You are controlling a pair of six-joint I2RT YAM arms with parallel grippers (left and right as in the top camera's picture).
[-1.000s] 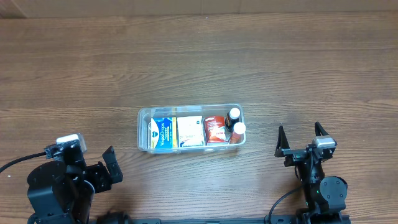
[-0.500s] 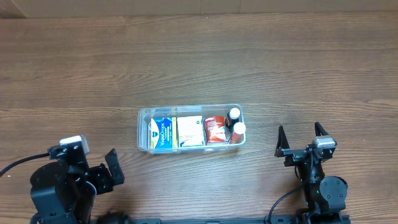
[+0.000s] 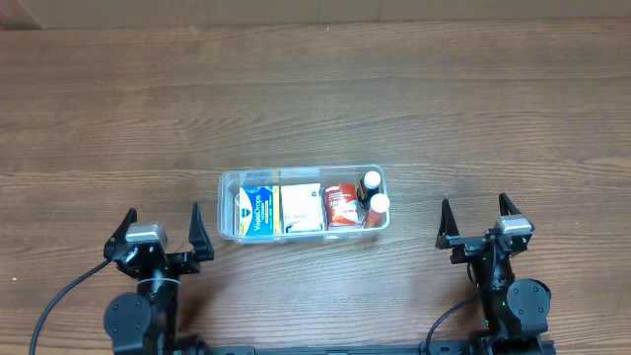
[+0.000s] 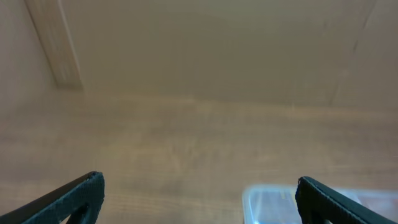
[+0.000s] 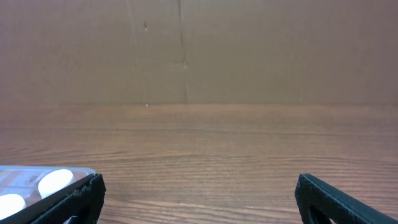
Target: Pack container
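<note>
1. Two black two-finger grippers stand by the near edge of the brown wooden table (image 3: 315,89), both pointing toward its far edge.
2. On the left half of that edge, the left gripper (image 3: 163,222) has its fingers spread wide with nothing between them. Its own camera shows the two dark fingertips (image 4: 74,196) at the bottom corners of the view, with mostly bare wood and a corner of the clear container in the gap.
3. Nearer the near right corner, the right gripper (image 3: 474,209) is likewise wide apart and empty (its wrist view shows only table between the tips).
4. Between the two arms, a clear plastic rectangular container (image 3: 225,209) with rounded corners lies near the middle of the table, a little toward the near edge, with its long side parallel to that edge. It sits closer to the left gripper and touches neither one.
5. Inside the container, from left to right, are a blue-and-white box (image 3: 255,210), a pale cream box (image 3: 301,208), a red-labelled pack (image 3: 342,205) and two small dark bottles with white caps (image 3: 379,203) at the right end.
6. From the left wrist the container's rim (image 4: 267,193) is blurred, and the right wrist catches two white caps (image 5: 55,182).
</note>
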